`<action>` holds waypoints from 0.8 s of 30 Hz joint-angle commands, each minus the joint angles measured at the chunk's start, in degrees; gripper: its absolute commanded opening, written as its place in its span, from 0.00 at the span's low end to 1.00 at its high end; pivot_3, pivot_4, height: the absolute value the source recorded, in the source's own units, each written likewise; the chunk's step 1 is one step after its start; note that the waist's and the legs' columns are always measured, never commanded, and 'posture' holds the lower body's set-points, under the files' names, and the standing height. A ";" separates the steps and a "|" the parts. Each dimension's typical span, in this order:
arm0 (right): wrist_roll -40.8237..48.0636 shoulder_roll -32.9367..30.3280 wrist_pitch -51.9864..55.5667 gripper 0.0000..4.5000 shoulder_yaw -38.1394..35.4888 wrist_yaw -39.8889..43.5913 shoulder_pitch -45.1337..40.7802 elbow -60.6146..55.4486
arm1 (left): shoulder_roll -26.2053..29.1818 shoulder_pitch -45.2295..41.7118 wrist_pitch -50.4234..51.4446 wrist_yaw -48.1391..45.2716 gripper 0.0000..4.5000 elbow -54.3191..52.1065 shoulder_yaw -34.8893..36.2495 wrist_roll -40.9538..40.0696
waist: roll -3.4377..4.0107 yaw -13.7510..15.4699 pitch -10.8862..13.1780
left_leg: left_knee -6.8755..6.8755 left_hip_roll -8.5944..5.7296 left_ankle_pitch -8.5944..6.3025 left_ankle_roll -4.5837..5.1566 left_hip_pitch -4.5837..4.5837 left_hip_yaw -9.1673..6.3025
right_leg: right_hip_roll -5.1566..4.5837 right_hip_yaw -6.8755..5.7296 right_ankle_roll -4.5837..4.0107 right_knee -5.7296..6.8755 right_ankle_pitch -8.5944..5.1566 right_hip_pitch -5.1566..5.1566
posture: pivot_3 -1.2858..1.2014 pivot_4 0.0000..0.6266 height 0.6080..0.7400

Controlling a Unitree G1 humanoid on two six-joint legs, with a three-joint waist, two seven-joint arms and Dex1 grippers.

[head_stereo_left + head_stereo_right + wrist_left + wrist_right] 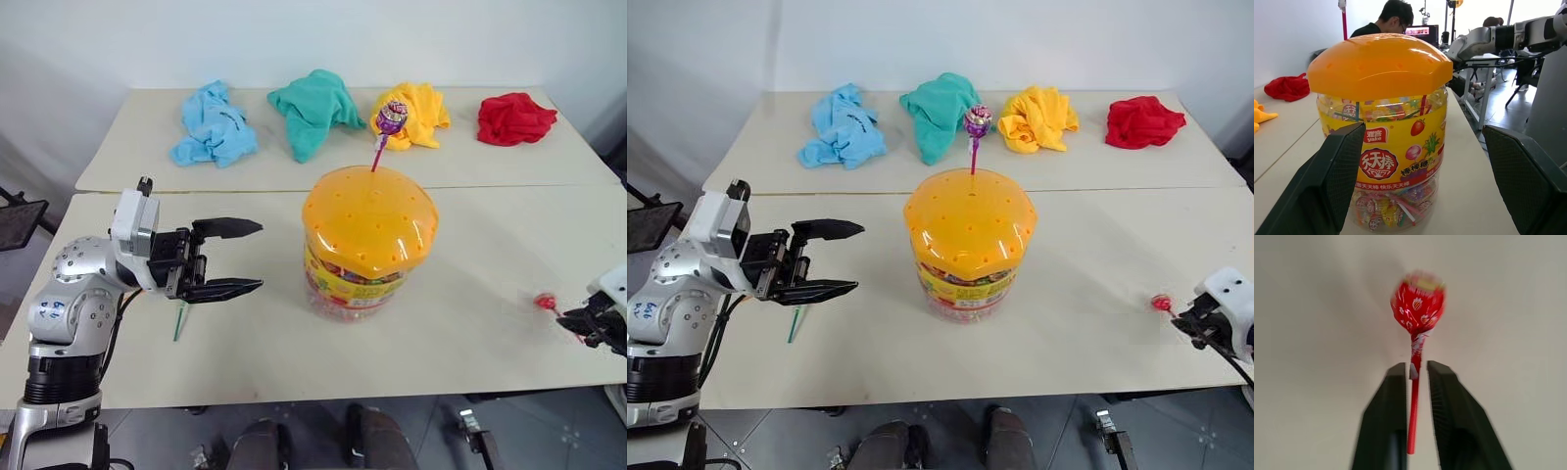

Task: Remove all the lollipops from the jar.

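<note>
**One lollipop left standing in the lid, a red one at the right tool**

One purple lollipop (392, 117) stands upright on its pink stick in a hole at the far edge of the orange lid (370, 217), just above the middle of the frame. The jar (345, 286) sits at the centre of the near bench (470, 323), its lid on.

At the lower left of the frame the left tool (250, 258) hangs level beside the jar, fingers spread wide and empty, pointing at the jar's side but well apart from it. A green stick (180, 320) lies on the bench just below that tool; its head is hidden, so I cannot say which sweet it is.

At the lower right edge the right tool (1181, 319) sits low over the bench with the red lollipop (1161, 303) at its tips. In the wrist view the red stick runs between the two fingers (1382, 421), which stand narrowly parted with slim gaps either side. They do not pinch the stick but have let it go.

Judged from this, the step in hand is setting the red one down on the bench away from the jar. Next comes the purple one: a tool must come over the lid, close on the thin stick below the head, and lift straight up so the stick clears its hole without tipping the jar. The left tool could steady the jar meanwhile
</note>
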 commanded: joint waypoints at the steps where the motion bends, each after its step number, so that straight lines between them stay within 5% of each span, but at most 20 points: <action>1: 4.87 2.29 -3.61 0.43 -6.46 5.85 -3.58 -0.36 | -0.24 0.16 1.20 2.31 0.90 0.02 2.98 -2.70 | 0.00 0.00 0.00 | 0.00 0.01 0.00 0.00 0.00 0.01 | 0.00 0.00 0.00 0.00 0.00 0.00 | 0.52 0.24 1.00; 6: 22.60 9.55 -1.80 0.82 -16.51 12.10 -13.55 -10.73 | -3.99 0.09 5.09 9.14 0.90 0.74 7.22 -8.68 | 0.01 0.02 0.00 | 0.00 0.08 0.00 0.00 0.05 -0.01 | 0.02 0.01 -0.03 0.10 0.03 0.01 | 0.52 0.24 1.00; 12: 36.20 14.61 9.40 0.82 -9.58 2.93 -30.56 -24.14 | -6.48 -1.82 10.03 16.06 0.90 4.32 12.71 -15.84 | -0.02 0.10 0.02 | 0.01 0.17 -0.01 -0.05 0.06 -0.13 | 0.05 -0.05 -0.09 0.43 0.08 0.00 | 0.52 0.24 1.00; 18: 31.32 22.42 13.09 0.82 6.86 -1.14 -47.73 -25.19 | -3.45 0.35 13.33 11.79 0.90 3.54 10.87 -15.67 | -0.02 -0.10 0.01 | 0.00 0.17 -0.07 -0.11 -0.02 -0.02 | 0.07 -0.09 -0.10 0.42 0.08 -0.15 | 0.52 0.24 1.00; 24: 26.59 27.23 17.26 0.82 13.36 -5.74 -54.10 -21.62 | -4.16 0.69 13.18 11.69 0.90 1.99 10.43 -15.71 | -0.02 0.31 0.02 | 0.01 0.15 -0.10 -0.09 -0.25 -0.12 | 0.05 -0.30 -0.10 0.41 0.08 -0.28 | 0.52 0.24 1.00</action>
